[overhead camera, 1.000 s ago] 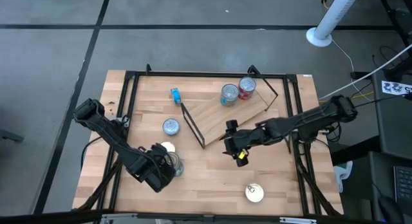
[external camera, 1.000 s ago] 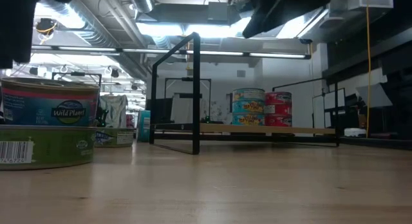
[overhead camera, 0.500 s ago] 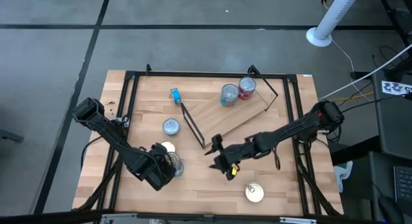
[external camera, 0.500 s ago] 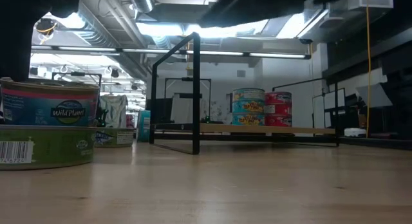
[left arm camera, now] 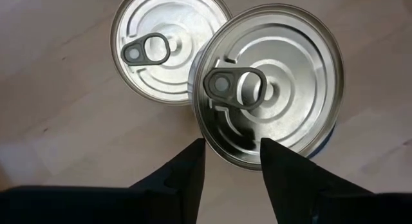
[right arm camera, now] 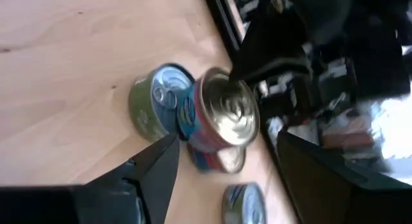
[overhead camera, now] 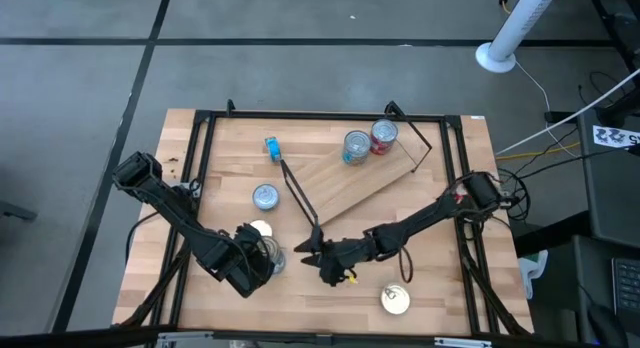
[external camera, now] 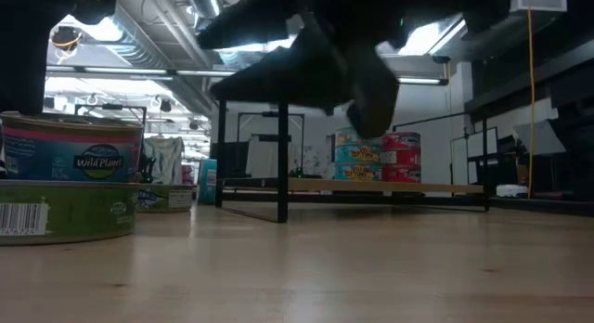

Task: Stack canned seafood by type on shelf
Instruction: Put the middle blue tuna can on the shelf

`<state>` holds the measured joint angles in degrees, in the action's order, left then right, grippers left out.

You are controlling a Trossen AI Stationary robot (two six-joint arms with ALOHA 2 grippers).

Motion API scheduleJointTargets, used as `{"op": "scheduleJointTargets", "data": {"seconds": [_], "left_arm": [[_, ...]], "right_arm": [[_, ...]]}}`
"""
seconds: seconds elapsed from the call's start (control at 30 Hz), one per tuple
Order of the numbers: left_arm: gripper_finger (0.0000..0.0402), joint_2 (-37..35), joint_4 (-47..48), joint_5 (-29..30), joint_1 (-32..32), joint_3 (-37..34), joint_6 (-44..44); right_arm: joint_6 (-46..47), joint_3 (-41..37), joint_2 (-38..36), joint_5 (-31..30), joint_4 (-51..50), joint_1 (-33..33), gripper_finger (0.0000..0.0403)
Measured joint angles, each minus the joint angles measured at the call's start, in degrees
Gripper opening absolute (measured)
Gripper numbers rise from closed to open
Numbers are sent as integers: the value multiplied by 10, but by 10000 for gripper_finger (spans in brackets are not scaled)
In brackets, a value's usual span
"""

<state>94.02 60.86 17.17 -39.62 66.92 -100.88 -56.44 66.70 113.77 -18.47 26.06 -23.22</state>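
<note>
Two arms over a light wooden tabletop (overhead camera: 440, 298), right fingers (right arm camera: 161, 163) spread, left fingers (left arm camera: 187, 176) unclear (ceiling strip lights (external camera: 130, 72) behind)

"Wild Planet" reads on the upper stacked tin (external camera: 74, 161).

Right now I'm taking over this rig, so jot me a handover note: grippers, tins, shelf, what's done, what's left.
Left gripper: at the front-left tins, fingers part open above the near edge of the blue-and-pink tin; grip not confirmed.
Right gripper: open, empty, reaching toward the same cluster.
Shelf: holds a blue stack and a red stack.
Left: green tin, silver-lidded tin, tin on its side, front tin.
</note>
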Motion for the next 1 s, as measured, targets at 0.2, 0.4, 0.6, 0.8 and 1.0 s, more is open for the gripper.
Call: {"op": "scheduleJointTargets", "data": {"seconds": [0.2, 0.4, 0.6, 0.8, 1.0], "left_arm": [[143, 0, -1, 0, 0, 0, 2], [143, 3, -1, 0, 0, 0, 11], [143, 4, -1, 0, 0, 0, 11], [143, 4, -1, 0, 0, 0, 12], [143, 4, 0, 0, 0, 0, 11]], "right_arm": [[-86, 0, 49, 5, 82, 3, 262], [-123, 0, 81, 10, 120, 21, 262], [-126, 0, 84, 39, 128, 47, 262], [-127, 2, 84, 85, 145, 57, 262], [-128, 44, 108, 90, 146, 56, 262]]}}
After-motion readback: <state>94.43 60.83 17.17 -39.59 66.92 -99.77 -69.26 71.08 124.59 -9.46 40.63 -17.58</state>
